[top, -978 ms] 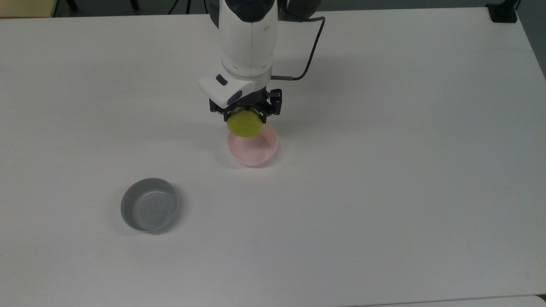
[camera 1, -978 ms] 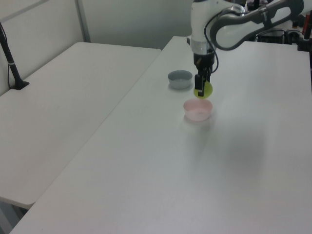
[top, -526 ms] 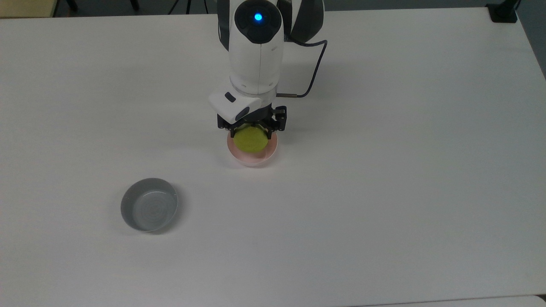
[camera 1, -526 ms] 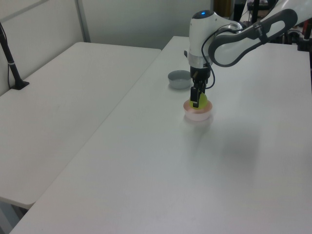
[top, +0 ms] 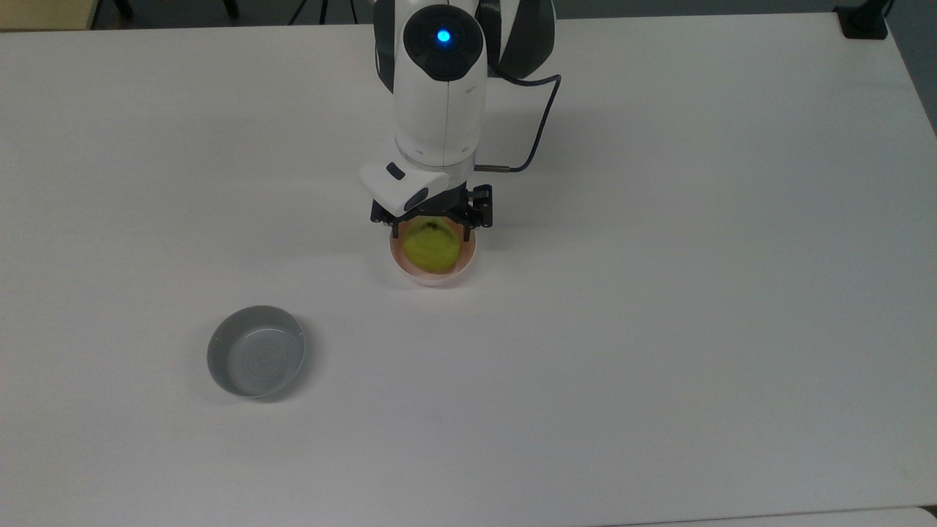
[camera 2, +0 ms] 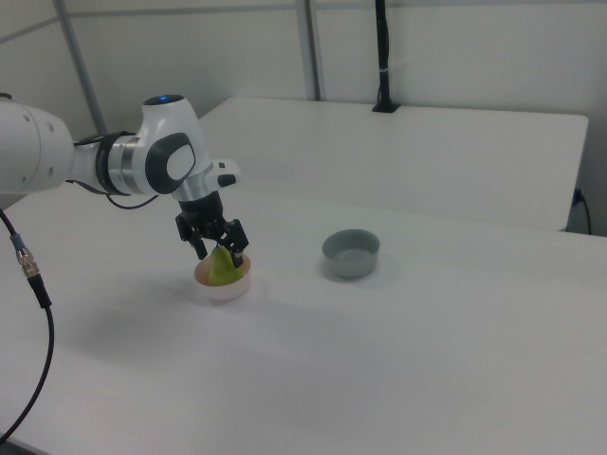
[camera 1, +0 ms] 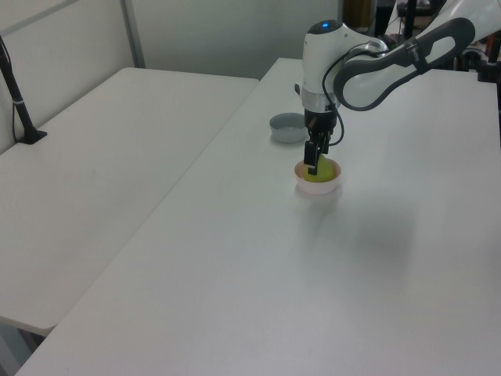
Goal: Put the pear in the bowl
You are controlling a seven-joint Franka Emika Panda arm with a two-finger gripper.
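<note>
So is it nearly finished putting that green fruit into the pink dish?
Nearly. The pear already sits down inside the pink bowl, not the grey bowl. The end effector is right over the pear, its fingers on either side with a small gap, so it looks released. What remains is lifting the arm away.
</note>
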